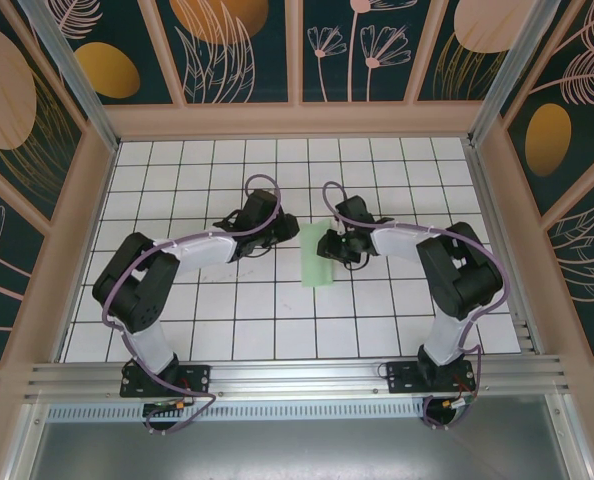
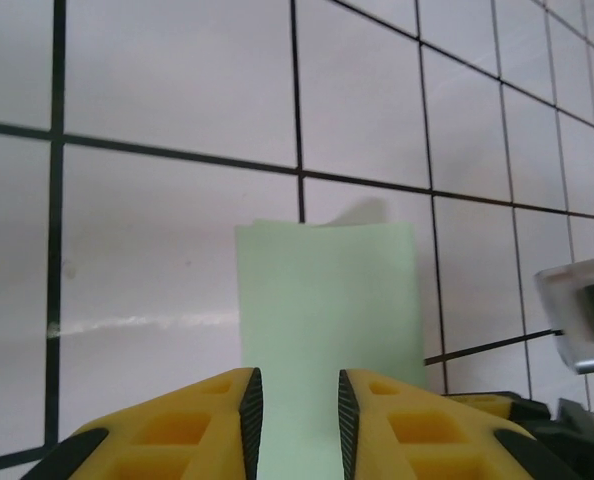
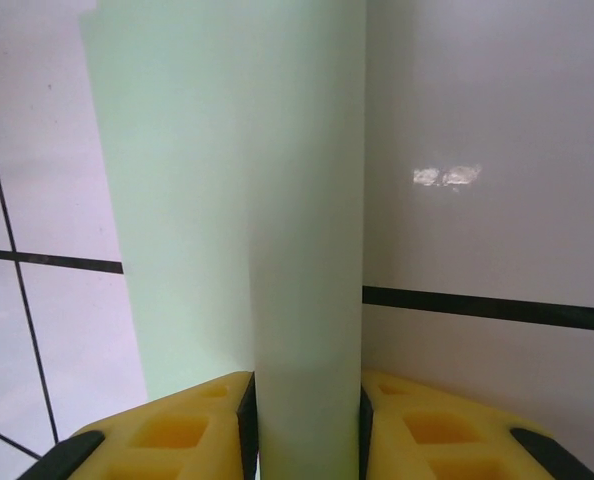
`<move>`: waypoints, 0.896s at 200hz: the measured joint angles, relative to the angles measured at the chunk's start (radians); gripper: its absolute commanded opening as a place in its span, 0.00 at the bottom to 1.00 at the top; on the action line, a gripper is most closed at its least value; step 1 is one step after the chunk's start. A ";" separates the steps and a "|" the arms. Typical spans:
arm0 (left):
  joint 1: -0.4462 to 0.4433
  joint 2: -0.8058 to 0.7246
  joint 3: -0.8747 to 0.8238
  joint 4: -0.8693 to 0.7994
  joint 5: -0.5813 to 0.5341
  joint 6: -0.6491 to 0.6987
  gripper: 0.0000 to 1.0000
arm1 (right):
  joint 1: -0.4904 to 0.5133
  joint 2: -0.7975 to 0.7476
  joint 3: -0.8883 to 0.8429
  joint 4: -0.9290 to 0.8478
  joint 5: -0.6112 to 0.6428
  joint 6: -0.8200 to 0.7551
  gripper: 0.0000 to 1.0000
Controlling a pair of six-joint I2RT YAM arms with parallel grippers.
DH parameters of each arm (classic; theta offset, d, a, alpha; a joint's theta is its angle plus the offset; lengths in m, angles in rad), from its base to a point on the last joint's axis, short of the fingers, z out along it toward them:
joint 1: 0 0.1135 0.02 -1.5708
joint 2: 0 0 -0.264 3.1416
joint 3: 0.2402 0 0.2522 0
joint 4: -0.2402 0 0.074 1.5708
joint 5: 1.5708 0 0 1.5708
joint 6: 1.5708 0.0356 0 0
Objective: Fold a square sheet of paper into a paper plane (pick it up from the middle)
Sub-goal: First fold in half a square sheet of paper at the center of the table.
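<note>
The square sheet of paper [image 1: 317, 270], pale mint green, lies doubled over into a narrow strip on the white grid table [image 1: 227, 320] between the two arms. My left gripper [image 1: 295, 232] sits at the strip's left edge. In the left wrist view its yellow jaws stand a little apart over the paper [image 2: 327, 300], so my left gripper [image 2: 299, 388] is open. My right gripper [image 1: 329, 245] is at the strip's right side. In the right wrist view a curved fold of the paper [image 3: 227, 200] fills the gap of my right gripper [image 3: 307, 395] and touches both pads. A paper plane is out of view.
Wooden frame walls [image 1: 87, 210] ring the table on three sides. An aluminium rail [image 1: 297, 378] with both arm bases runs along the near edge. A grey metal part [image 2: 577, 320] shows at the right of the left wrist view.
</note>
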 measured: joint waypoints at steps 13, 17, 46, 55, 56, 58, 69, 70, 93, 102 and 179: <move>0.000 0.002 -0.009 0.004 0.005 -0.009 0.31 | -0.010 -0.003 -0.014 0.021 -0.019 0.008 0.33; 0.001 0.003 -0.010 0.005 0.007 -0.011 0.31 | -0.013 -0.003 -0.017 0.027 -0.025 0.009 0.33; 0.002 0.013 -0.010 0.029 0.028 -0.023 0.31 | -0.028 -0.003 -0.029 0.048 -0.059 0.024 0.33; 0.002 0.015 -0.010 0.039 0.038 -0.027 0.31 | -0.031 -0.003 -0.029 0.050 -0.065 0.033 0.33; 0.002 0.015 -0.010 0.040 0.039 -0.028 0.31 | -0.031 -0.003 -0.029 0.050 -0.065 0.034 0.33; 0.002 0.016 -0.010 0.042 0.041 -0.030 0.31 | -0.032 -0.003 -0.030 0.051 -0.066 0.034 0.33; 0.002 0.020 -0.010 0.055 0.051 -0.032 0.31 | -0.034 -0.003 -0.032 0.053 -0.069 0.043 0.32; 0.002 0.021 -0.010 0.056 0.053 -0.033 0.31 | -0.034 -0.003 -0.032 0.053 -0.069 0.043 0.32; 0.002 0.032 -0.010 0.066 0.072 -0.038 0.31 | -0.040 -0.003 -0.035 0.058 -0.073 0.063 0.32; 0.002 0.037 -0.011 0.066 0.077 -0.038 0.31 | -0.040 -0.003 -0.035 0.058 -0.072 0.068 0.32; 0.003 0.056 -0.017 0.077 0.078 -0.050 0.31 | -0.050 0.004 -0.039 0.064 -0.086 0.099 0.34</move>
